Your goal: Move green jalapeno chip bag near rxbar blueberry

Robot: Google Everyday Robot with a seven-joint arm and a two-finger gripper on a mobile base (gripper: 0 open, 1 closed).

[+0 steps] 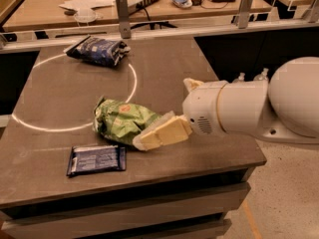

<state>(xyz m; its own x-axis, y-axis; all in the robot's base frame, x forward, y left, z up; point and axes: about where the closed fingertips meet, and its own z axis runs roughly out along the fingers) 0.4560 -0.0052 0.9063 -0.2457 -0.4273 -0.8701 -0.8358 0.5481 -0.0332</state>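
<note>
The green jalapeno chip bag (121, 120) lies on its side on the dark table (164, 68), across the white taped circle's lower right arc. The rxbar blueberry (96, 159) lies flat a little below and left of the bag, near the table's front edge, with a small gap between them. My gripper (152, 136), cream-coloured, reaches in from the right and sits against the bag's lower right end, low over the table. The big white arm (234, 108) fills the right side of the view.
A dark blue puffy chip bag (98, 50) lies at the back of the table on the circle's top arc. Behind the table runs a metal rail with posts (122, 14), and beyond it a desk with papers and cables. The table's right edge drops to the floor.
</note>
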